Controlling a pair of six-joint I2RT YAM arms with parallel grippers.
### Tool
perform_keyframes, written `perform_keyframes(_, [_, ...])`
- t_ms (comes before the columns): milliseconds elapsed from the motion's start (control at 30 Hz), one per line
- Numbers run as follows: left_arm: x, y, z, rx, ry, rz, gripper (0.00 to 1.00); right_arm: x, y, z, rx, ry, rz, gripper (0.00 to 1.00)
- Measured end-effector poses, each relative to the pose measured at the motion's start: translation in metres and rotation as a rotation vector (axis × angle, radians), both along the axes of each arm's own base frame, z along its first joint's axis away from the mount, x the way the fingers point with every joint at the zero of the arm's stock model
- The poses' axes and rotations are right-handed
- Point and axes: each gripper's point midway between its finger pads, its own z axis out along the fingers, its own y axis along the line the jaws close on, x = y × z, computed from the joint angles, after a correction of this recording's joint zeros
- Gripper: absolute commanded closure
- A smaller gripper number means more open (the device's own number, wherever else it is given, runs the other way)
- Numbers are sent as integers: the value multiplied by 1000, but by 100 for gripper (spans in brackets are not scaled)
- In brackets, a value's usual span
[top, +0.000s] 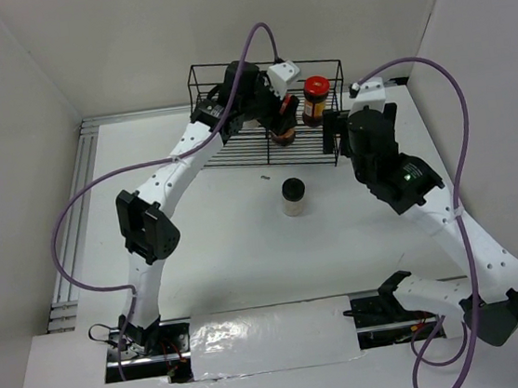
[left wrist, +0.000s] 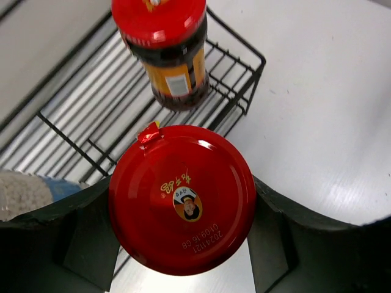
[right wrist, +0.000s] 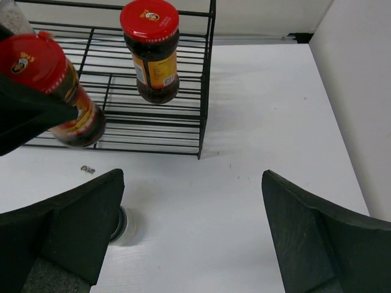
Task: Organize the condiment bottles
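Red-lidded jar [left wrist: 181,183] is clamped in your left pincer [left wrist: 182,235], tilted, at the front of the rack [top: 235,150], near its twin [top: 316,99]. Level it, seat it on the wires, then release. Hold the right pincer [right wrist: 192,232], jaws apart, clear.

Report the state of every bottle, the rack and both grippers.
Black wire rack: standing on white table.
Left gripper: shut on dark brown red-lidded jar.
Held jar: at rack's front edge.
Right gripper: open, empty.
Second dark brown red-lidded jar: upright inside rack.
White black-capped bottle: upright on table, outside rack.
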Motion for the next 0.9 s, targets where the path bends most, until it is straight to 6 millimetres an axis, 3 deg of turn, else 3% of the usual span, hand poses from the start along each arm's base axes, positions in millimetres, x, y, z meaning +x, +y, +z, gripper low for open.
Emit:
perform_keyframes(133, [8, -10, 17, -34, -66, 7, 100, 1, 2, -13, 1, 29, 2, 0])
perform_keyframes(467, [32, -8, 47, -81, -195, 56, 100, 11, 11, -47, -21, 115, 18, 0])
perform_keyframes(633, [48, -15, 33, -82, -220, 73, 100, 16, 14, -59, -36, 150, 23, 0])
perform_keyframes(900, [67, -19, -12, -48, -175, 91, 100, 12, 10, -60, -35, 153, 14, 0])
